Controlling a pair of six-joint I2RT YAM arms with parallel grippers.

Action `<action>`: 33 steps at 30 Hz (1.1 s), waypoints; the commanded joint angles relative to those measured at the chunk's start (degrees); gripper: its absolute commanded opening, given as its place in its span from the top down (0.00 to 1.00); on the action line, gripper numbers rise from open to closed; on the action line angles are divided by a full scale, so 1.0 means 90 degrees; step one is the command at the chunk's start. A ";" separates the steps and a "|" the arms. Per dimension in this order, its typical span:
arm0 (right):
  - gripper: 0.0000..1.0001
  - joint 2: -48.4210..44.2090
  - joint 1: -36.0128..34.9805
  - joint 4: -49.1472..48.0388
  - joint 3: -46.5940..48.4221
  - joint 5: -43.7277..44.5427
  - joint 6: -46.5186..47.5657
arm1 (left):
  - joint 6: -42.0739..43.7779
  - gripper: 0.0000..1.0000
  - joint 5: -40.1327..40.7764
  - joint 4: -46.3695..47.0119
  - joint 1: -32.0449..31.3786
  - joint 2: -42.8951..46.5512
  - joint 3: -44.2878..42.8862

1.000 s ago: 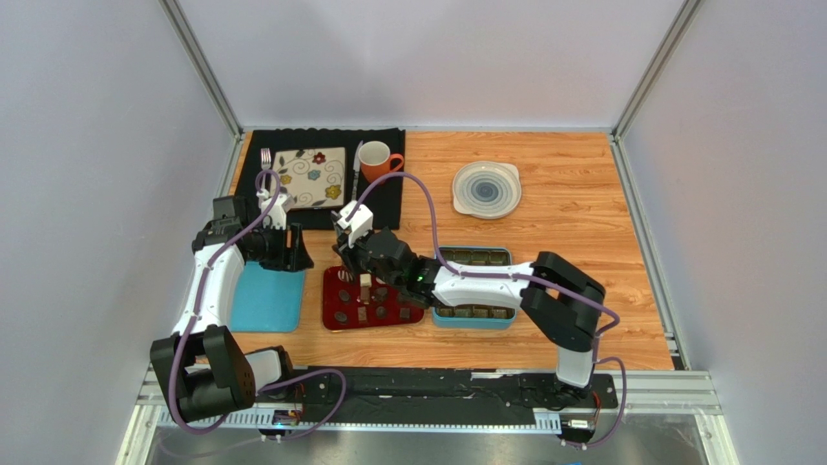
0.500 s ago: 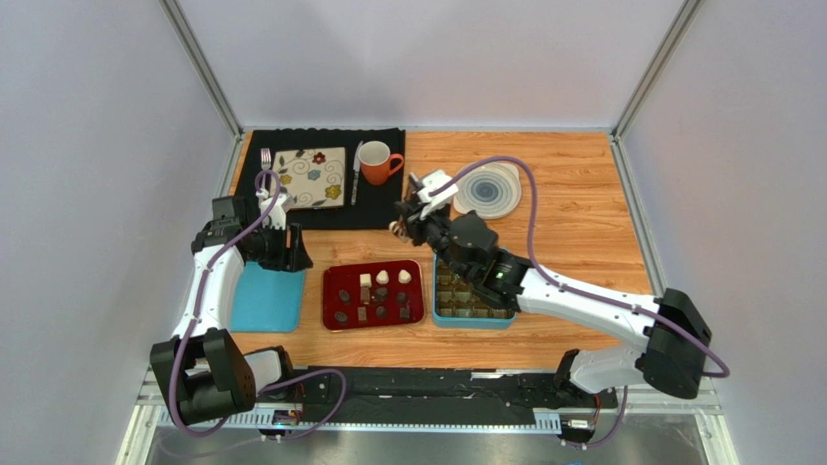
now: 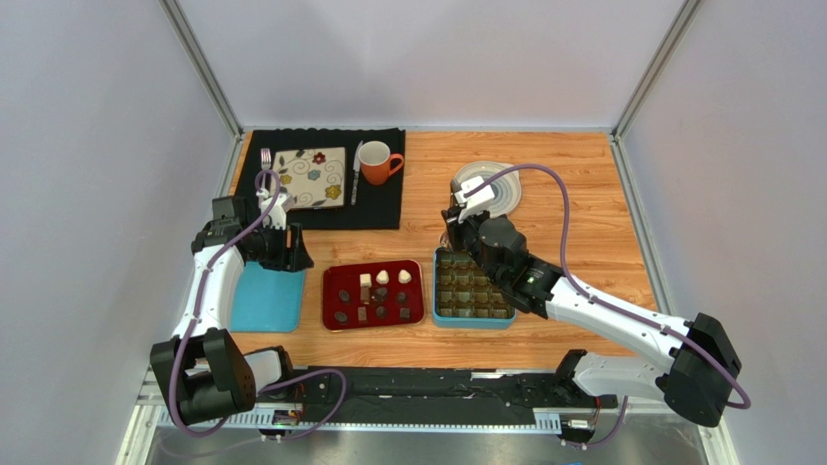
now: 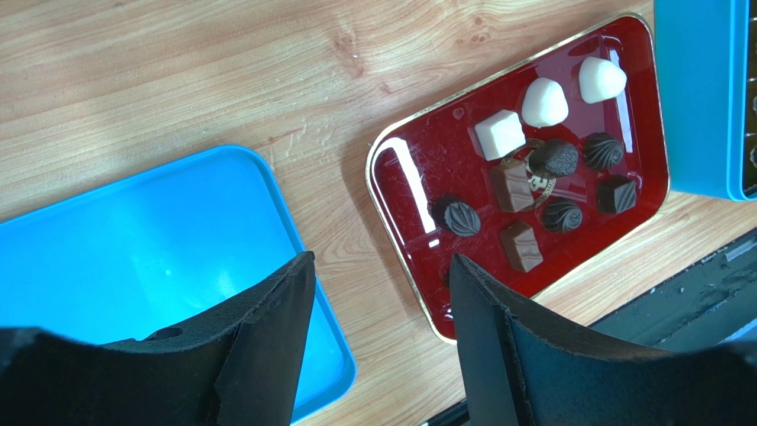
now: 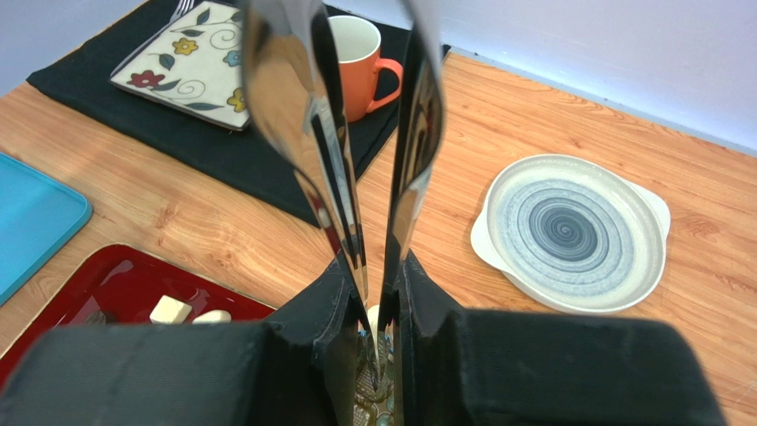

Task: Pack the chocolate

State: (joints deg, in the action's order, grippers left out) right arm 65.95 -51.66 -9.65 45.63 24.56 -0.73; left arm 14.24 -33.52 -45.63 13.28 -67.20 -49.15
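Right gripper (image 5: 375, 297) pinches metal tongs (image 5: 351, 191) above the teal box (image 3: 473, 323), probably to place chocolate (image 4: 544, 102); left gripper (image 4: 382, 266) hovers partly open.

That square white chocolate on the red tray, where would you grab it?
From straight above, pinching the square white chocolate across two opposite flat sides. Those upright parallel faces should hold well, and the brown bar and rounded white piece sit too close on the red tray for a sideways approach.

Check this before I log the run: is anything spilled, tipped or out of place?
Nothing stands out. The visible chocolates sit on the red tray, the teal box lies flat beside it, the mug stands upright.
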 commanded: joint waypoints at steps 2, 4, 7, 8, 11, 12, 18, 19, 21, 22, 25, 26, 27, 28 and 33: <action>0.92 0.0035 0.0046 -0.0285 -0.0128 0.0035 -0.0201 | 0.0146 0.34 -0.0153 -0.0096 0.0048 0.0113 -0.0282; 0.91 0.0084 0.0047 -0.0324 -0.0148 0.0035 -0.0231 | 0.0156 0.34 -0.0163 -0.0126 0.0048 0.0094 -0.0301; 0.85 0.0152 0.0046 -0.0363 -0.0216 0.0025 -0.0290 | 0.0156 0.34 -0.0192 -0.0126 0.0048 0.0084 -0.0311; 0.84 0.0172 0.0037 -0.0373 -0.0226 0.0025 -0.0309 | 0.0156 0.34 -0.0202 -0.0126 0.0058 0.0084 -0.0311; 0.81 0.0220 0.0047 -0.0470 -0.0275 0.0025 -0.0329 | 0.0156 0.34 -0.0211 -0.0126 0.0058 0.0074 -0.0330; 0.80 0.0250 0.0047 -0.0490 -0.0275 -0.0004 -0.0338 | 0.0156 0.34 -0.0202 -0.0126 0.0048 0.0074 -0.0330; 0.70 0.0338 0.0047 -0.0510 -0.0275 -0.0053 -0.0378 | 0.0185 0.34 -0.0202 -0.0136 0.0039 0.0093 -0.0330; 0.70 0.0328 0.0047 -0.0510 -0.0284 -0.0033 -0.0378 | 0.0205 0.34 -0.0192 -0.0155 0.0048 0.0094 -0.0330; 0.69 0.0318 0.0056 -0.0529 -0.0294 -0.0033 -0.0368 | 0.0205 0.34 -0.0182 -0.0145 0.0048 0.0103 -0.0330; 0.69 0.0328 0.0047 -0.0529 -0.0285 -0.0033 -0.0358 | 0.0205 0.34 -0.0192 -0.0155 0.0048 0.0103 -0.0330; 0.69 0.0318 0.0046 -0.0549 -0.0275 -0.0033 -0.0319 | 0.0205 0.34 -0.0192 -0.0184 0.0048 0.0113 -0.0350; 0.69 0.0328 0.0047 -0.0559 -0.0275 -0.0033 -0.0300 | 0.0215 0.34 -0.0192 -0.0184 0.0048 0.0123 -0.0360; 0.69 0.0328 0.0047 -0.0549 -0.0265 -0.0052 -0.0300 | 0.0224 0.34 -0.0192 -0.0194 0.0048 0.0123 -0.0369; 0.69 0.0309 0.0047 -0.0549 -0.0265 -0.0053 -0.0290 | 0.0215 0.34 -0.0202 -0.0204 0.0048 0.0142 -0.0369; 0.69 0.0240 0.0037 -0.0529 -0.0333 -0.0033 -0.0309 | 0.0234 0.34 -0.0202 -0.0243 0.0038 0.0142 -0.0399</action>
State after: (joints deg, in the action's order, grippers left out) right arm 69.19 -51.53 -10.55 42.94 23.94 -3.38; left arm 14.50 -34.06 -47.44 13.28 -67.20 -50.11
